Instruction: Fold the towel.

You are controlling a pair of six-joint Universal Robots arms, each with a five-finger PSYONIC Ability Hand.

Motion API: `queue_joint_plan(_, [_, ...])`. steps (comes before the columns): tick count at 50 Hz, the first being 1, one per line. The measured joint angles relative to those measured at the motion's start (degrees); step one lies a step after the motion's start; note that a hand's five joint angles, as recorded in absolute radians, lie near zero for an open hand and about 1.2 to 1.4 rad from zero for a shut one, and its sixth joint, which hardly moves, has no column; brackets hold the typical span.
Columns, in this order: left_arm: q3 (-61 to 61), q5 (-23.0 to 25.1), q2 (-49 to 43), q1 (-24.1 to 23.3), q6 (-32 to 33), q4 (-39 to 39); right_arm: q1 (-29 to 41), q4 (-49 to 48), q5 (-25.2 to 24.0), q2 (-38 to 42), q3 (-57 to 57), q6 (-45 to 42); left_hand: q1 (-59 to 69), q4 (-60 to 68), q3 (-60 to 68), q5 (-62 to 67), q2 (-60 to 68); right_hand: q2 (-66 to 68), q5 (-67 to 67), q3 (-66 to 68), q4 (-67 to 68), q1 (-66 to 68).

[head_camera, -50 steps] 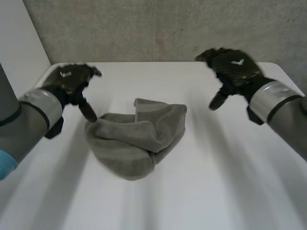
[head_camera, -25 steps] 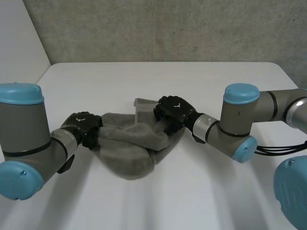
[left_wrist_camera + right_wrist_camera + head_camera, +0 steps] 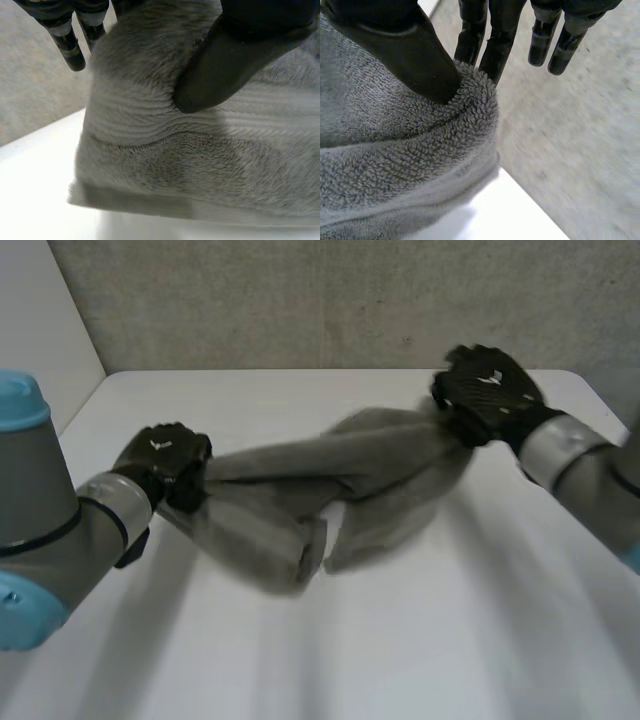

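1. Head view: the left hand [image 3: 165, 462] is clamping 1 end of the grey towel [image 3: 330, 485] over the table's [image 3: 420, 640] left side. The right hand [image 3: 490, 392] is gripping the other end, farther back and to the right. The towel is hanging between the 2 hands as a twisted, sagging band, with loose folds drooping from its middle. I cannot tell whether those folds are touching the table
2. Left wrist view: the left thumb [image 3: 230, 60] is pressing into the pile and pinching a bunch of cloth against the hand, while the outer fingertips [image 3: 70, 47] are sticking out clear of the cloth. A hemmed edge is hanging low over the table
3. Right wrist view: the right thumb [image 3: 405, 55] and the nearest fingers [image 3: 492, 47] are pinching a rolled bunch of the towel's edge
4. Judging from this, the towel is being spread out and no fold is made yet. The next move is calling for firm pinches, hands drawing apart until the cloth is hanging flat, then laying it down
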Motion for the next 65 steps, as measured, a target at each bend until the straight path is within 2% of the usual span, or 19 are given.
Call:
queue_joint_plan(5, [-3.7, 1.8, 0.6, -2.0, 0.2, 0.0, -2.9, 4.1, -1.0, -6.4, 10.5, -4.5, -0.5, 0.0, 0.0, -0.7, -0.5, -1.5, -1.9, 0.0, 0.0, -2.6])
queue_joint_plan(8, [-5.5, 3.0, 0.5, -3.2, 0.3, 0.0, -3.5, 8.5, -1.9, -8.1, 14.6, -7.4, -6.1, 0.0, 0.0, -6.7, -6.8, -16.9, -16.3, 0.0, 0.0, -17.1])
queue_joint_plan(13, [-7.0, 4.2, -0.2, -4.1, 0.6, 0.0, -3.4, 14.1, -2.7, -8.7, 15.9, -10.0, -24.3, 0.0, 0.0, -24.8, -24.7, -43.0, -46.9, 0.0, 0.0, -44.4])
queue_joint_plan(17, [-7.0, 4.4, -0.6, -3.9, 1.4, 0.0, -3.1, 15.0, -2.8, -8.2, 13.6, -9.6, -30.5, 0.0, 0.0, -31.4, -30.5, -56.9, -61.3, 0.0, 0.0, -58.3])
queue_joint_plan(22, [-6.8, 4.3, -0.7, -3.5, 2.6, -0.1, -1.9, 14.9, -2.7, -5.9, 9.8, -7.2, -32.5, 0.0, 0.0, -34.1, -32.7, -59.1, -61.4, 0.0, 0.0, -60.8])
queue_joint_plan(32, [-7.7, 4.2, -0.7, -3.4, 4.2, -0.2, 1.4, 14.3, -1.0, 5.3, 1.3, -4.3, -36.2, 0.0, 0.0, -38.3, -36.6, -58.9, -60.8, 0.0, 0.0, -60.0])
queue_joint_plan(41, [-9.5, 4.2, -0.5, -3.4, 5.6, -0.2, 1.2, 14.5, 1.7, 14.8, -5.3, -4.6, -36.3, 0.0, 0.0, -38.0, -36.7, -51.7, -51.1, 0.0, 0.0, -52.8])
queue_joint_plan(45, [-10.2, 4.0, -0.4, -3.4, 5.8, -0.1, 0.7, 14.8, 1.9, 17.6, -7.4, -4.8, -32.6, 0.0, 0.0, -33.1, -33.0, -49.9, -49.7, 0.0, 0.0, -51.3])
queue_joint_plan(48, [-10.5, 3.9, -0.4, -3.2, 5.8, -0.1, -0.1, 15.1, 2.0, 19.5, -8.7, -5.4, -22.6, 0.0, 0.0, -23.4, -22.6, -46.3, -47.1, 0.0, 0.0, -47.8])
queue_joint_plan(54, [-10.6, 3.8, -0.3, -2.8, 5.8, -0.1, -1.6, 15.9, 2.4, 21.0, -9.7, -6.7, -13.7, 0.0, 0.0, -13.9, -13.7, -37.1, -39.6, 0.0, 0.0, -38.5])
queue_joint_plan(65, [-10.5, 3.7, -0.3, -2.5, 5.9, -0.1, -3.5, 18.6, 2.6, 21.2, -8.9, -8.1, -12.6, 0.0, 0.0, -12.8, -12.8, -27.1, -28.4, 0.0, 0.0, -28.4])
